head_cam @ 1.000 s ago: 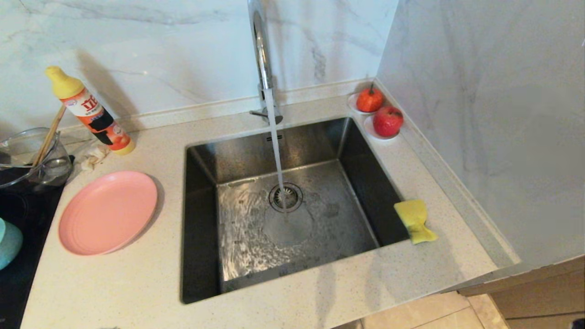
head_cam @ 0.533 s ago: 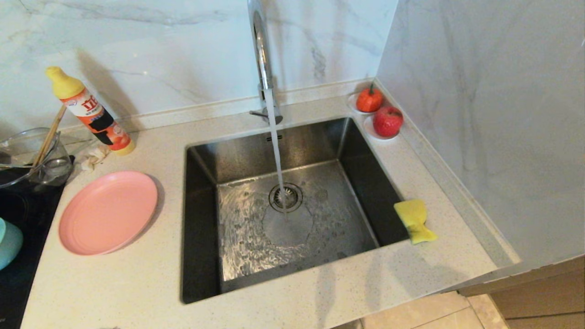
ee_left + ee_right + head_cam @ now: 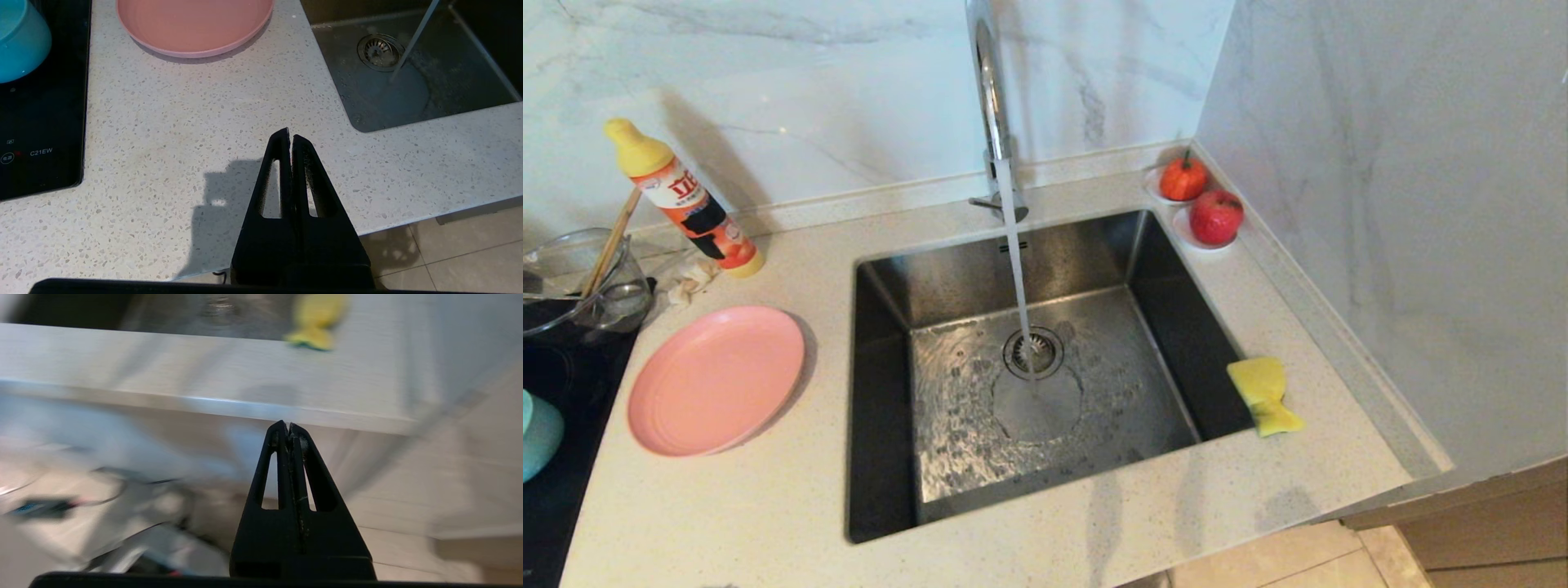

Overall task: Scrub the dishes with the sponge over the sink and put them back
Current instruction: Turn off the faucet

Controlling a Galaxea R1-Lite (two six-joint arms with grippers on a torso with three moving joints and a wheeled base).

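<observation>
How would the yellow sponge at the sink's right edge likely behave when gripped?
The sponge looks pinched at its middle, so it probably squashes easily. Being foam, it is likely light. It overhangs the sink rim, so a push might tip it in.

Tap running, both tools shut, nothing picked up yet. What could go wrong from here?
1. The sponge overhangs the sink rim; a nudge from the shut right tool might tip it into the basin.
2. The tap runs straight onto the drain; dishes held under it may splash the counter.
3. The pink plate lies flat, leaving the shut left tool little edge to grip.
</observation>
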